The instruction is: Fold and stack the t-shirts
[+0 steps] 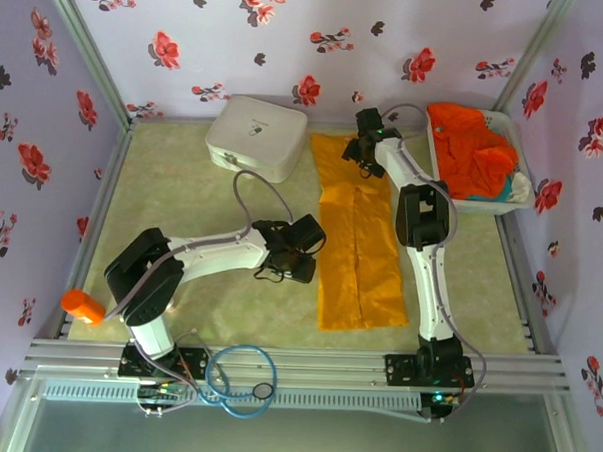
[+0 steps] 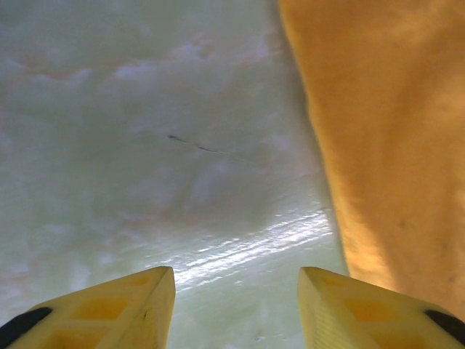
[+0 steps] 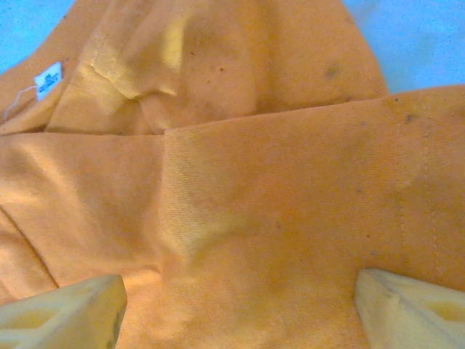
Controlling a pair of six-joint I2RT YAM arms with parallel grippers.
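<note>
A golden yellow-orange t-shirt [image 1: 359, 239] lies in the middle of the table as a long narrow strip running front to back. A red-orange t-shirt [image 1: 470, 145] sits bunched in a white basket [image 1: 480, 206] at the back right. My left gripper [image 1: 310, 250] is low at the strip's left edge, open, with bare table between its yellow fingers [image 2: 138, 309] and the shirt's edge [image 2: 392, 145] to their right. My right gripper [image 1: 363, 149] hovers over the strip's far end, open wide above the cloth [image 3: 254, 182] near its white label [image 3: 49, 81], gripping nothing.
A white rounded-square hard case [image 1: 255, 136] rests at the back, left of the shirt. A small orange cylinder [image 1: 82, 307] sits at the front left edge. A blue cable loop [image 1: 237, 381] lies on the front rail. Flowered walls enclose the table.
</note>
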